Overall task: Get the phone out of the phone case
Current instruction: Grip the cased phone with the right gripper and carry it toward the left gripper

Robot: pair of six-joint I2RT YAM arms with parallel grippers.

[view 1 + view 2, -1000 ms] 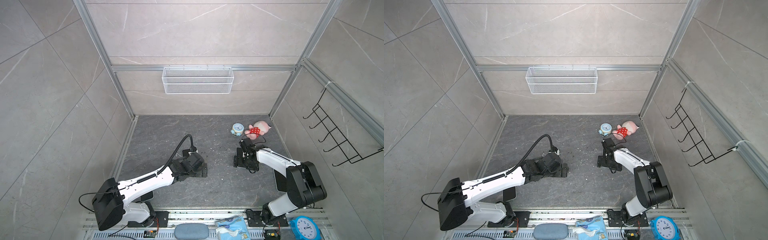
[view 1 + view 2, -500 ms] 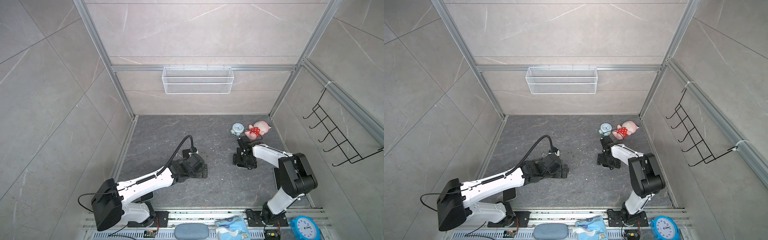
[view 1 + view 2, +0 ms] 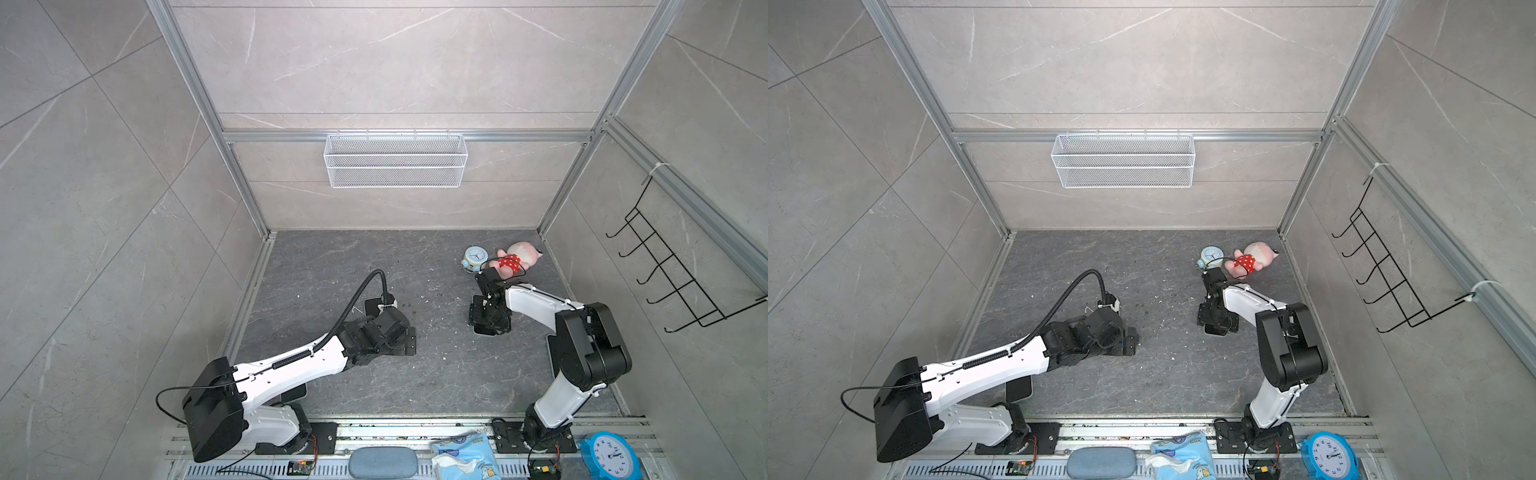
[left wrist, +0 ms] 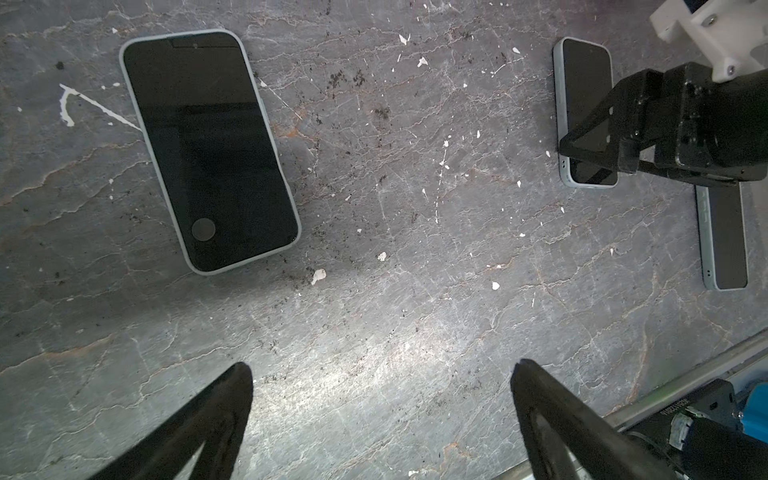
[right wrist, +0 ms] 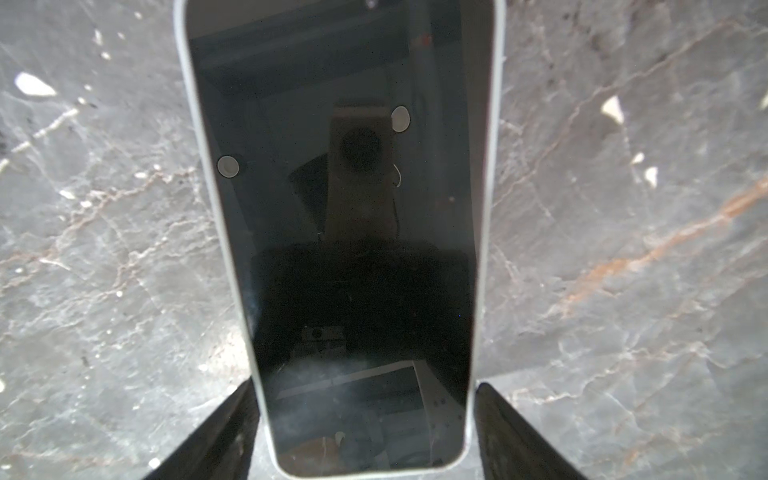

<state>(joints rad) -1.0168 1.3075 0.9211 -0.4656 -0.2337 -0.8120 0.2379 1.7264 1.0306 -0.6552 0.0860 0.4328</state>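
The right gripper [image 5: 363,386] straddled the long edges of the black-screened phone in its pale grey case [image 5: 353,249], flat on the dark stone surface [image 5: 623,291], probably to pin it; whether its fingers [image 5: 232,424] were clamped could not be told. The left gripper [image 4: 382,365] hovered nearby, fingers wide apart, presumably awaiting the extraction.

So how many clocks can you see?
2. A small clock beside the plush toy at the back, and a bigger blue clock at the front right corner; others may be hidden.
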